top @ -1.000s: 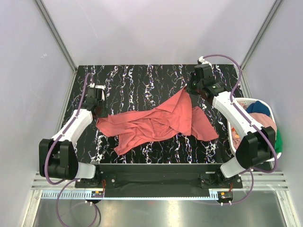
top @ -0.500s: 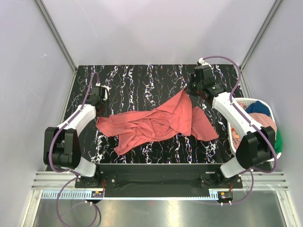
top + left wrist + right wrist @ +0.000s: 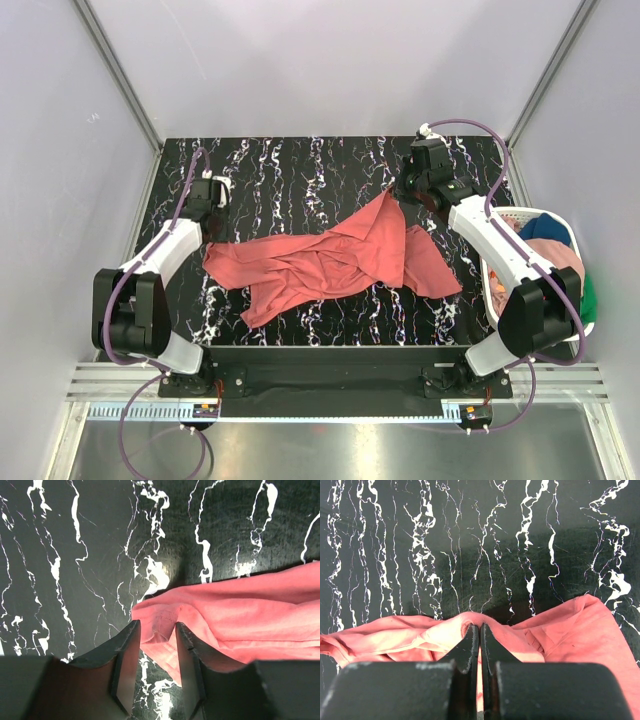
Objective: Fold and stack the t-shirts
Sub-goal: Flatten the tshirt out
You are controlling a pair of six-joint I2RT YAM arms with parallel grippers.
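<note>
A coral-red t-shirt lies crumpled across the middle of the black marbled table. My right gripper is shut on its far right edge and holds that edge raised; in the right wrist view the cloth bunches around my shut gripper. My left gripper is open at the shirt's left end. In the left wrist view a corner of the coral-red shirt lies between the parted fingers of that gripper, which are not closed on it. Dark blue, pink and green shirts lie in the basket.
A white plastic laundry basket stands at the table's right edge, beside my right arm. Grey walls enclose the table at the back and sides. The table's far half shows bare marbled surface.
My left gripper moved away from me along the left side and now sits at the shirt's left corner. The right gripper and the shirt have hardly moved.
</note>
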